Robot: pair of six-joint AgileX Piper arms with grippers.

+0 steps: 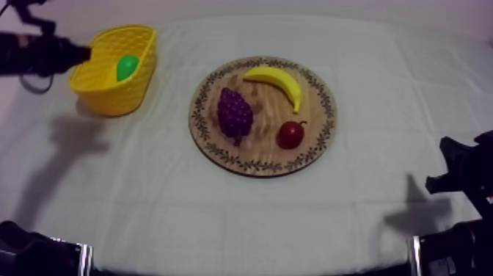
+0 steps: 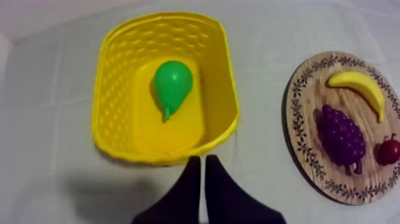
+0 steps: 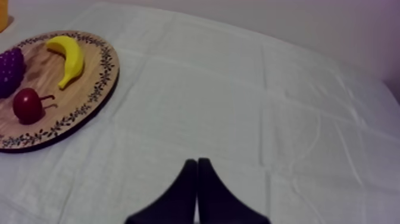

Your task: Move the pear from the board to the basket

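My left jaws are drawn together to a narrow wedge with nothing between them, hanging just outside the basket [image 2: 113,89] wall. My right jaws are likewise closed on nothing, near the right edge of the worktop [image 1: 147,205], well apart from the board [image 1: 258,167]. The pear [image 2: 172,83] lies on the basket's floor, at the far left corner of the worktop, so I judge the drop done and the step in hand is getting my left arm clear. To do that well I should lift up and away from the basket, not sweep sideways. The wall is close, and a light basket would likely slide or tip if I caught its rim. The board, at mid-worktop, carries the banana [image 1: 279,81], grapes [image 1: 235,114] and small red fruit [image 1: 290,135]; none of them needs touching
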